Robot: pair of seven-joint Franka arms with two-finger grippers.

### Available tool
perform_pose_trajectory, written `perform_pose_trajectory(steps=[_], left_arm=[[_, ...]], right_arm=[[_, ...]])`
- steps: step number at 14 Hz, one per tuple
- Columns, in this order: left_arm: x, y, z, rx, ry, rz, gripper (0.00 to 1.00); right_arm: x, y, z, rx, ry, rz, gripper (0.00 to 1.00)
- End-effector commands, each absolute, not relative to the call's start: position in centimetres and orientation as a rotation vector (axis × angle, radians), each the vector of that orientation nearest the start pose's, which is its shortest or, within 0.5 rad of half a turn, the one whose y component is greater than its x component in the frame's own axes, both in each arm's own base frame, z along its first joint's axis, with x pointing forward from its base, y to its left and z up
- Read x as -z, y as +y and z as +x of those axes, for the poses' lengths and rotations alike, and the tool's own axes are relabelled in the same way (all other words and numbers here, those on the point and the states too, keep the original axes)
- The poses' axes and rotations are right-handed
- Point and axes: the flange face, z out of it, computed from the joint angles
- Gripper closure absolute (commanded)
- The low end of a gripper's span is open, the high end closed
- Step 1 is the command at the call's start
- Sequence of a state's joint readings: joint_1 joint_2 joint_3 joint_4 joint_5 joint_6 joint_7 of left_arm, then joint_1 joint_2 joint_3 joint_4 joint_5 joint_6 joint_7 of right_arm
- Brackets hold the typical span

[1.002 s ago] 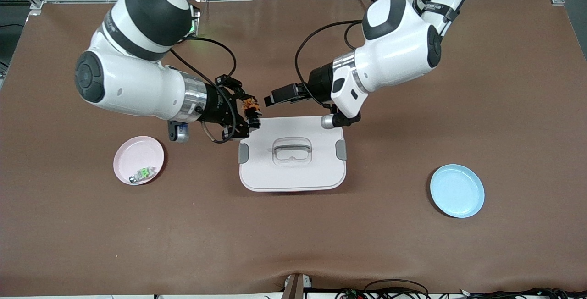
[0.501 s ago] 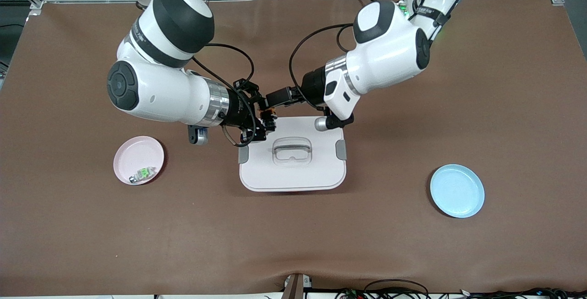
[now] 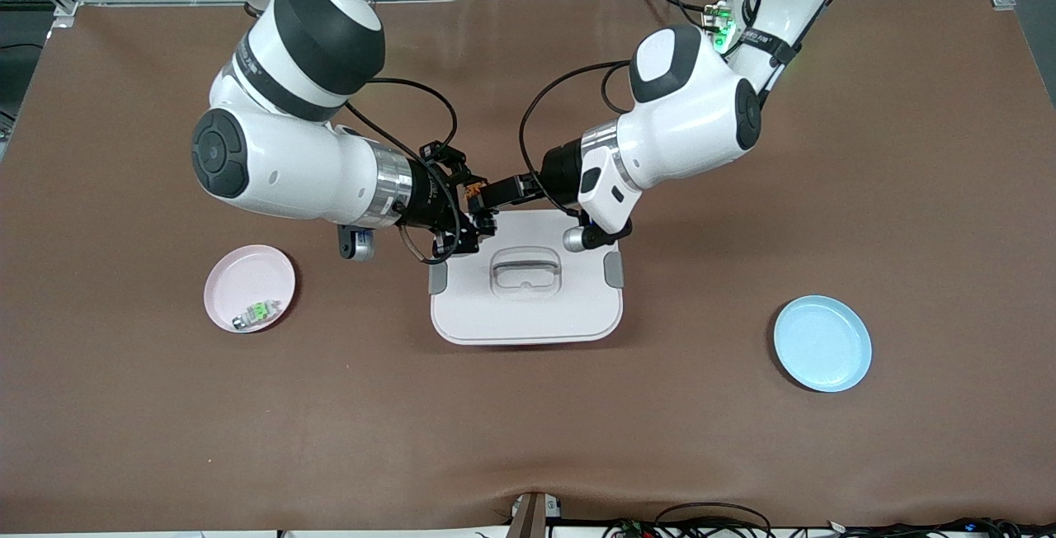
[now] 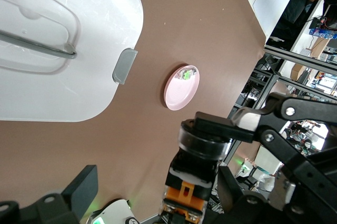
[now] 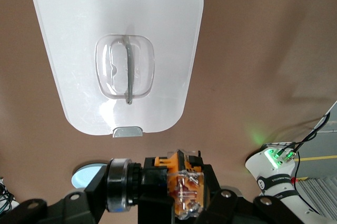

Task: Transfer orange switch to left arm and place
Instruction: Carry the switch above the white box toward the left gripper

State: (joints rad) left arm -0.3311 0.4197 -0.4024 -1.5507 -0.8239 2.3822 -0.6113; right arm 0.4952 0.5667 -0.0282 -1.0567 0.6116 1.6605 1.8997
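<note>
You can see the orange switch up in the air, over the edge of the box nearest the robots' bases. In the front view it lies level, with its long side running across the line from one gripper to the other. In the right wrist view the black round end points one way and the orange part the other.

The right gripper is squeezed tight on the orange switch. The left gripper has its fingers spread as wide as they go, and its tips sit right at the switch, not closed on it.

A second ago the two grippers already met over the box. Both arms have moved only a little since, and the grippers still meet over the box.

The pink plate with the green switch and the blue plate have not moved.
</note>
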Motion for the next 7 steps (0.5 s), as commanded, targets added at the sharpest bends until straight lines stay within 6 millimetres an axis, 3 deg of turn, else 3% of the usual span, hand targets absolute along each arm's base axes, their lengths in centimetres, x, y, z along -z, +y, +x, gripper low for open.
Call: perform_pose_trajectory(steps=[1,5,7], left_arm=[[-48.11,-45.12,55.30,0.238,0.487,2.157,0.20],[-48.31,-45.57,55.19,0.216,0.486,2.148,0.65],[-48.41,-45.64,55.17,0.210,0.483,2.148,0.81]], right_arm=[[-53.91,38.52,61.79,-0.790,1.880,-2.012,1.00],[-53.88,38.75,62.00,-0.790,1.878,-2.007,1.00],[-53.96,38.92,62.21,-0.793,1.889,-1.991,1.00]])
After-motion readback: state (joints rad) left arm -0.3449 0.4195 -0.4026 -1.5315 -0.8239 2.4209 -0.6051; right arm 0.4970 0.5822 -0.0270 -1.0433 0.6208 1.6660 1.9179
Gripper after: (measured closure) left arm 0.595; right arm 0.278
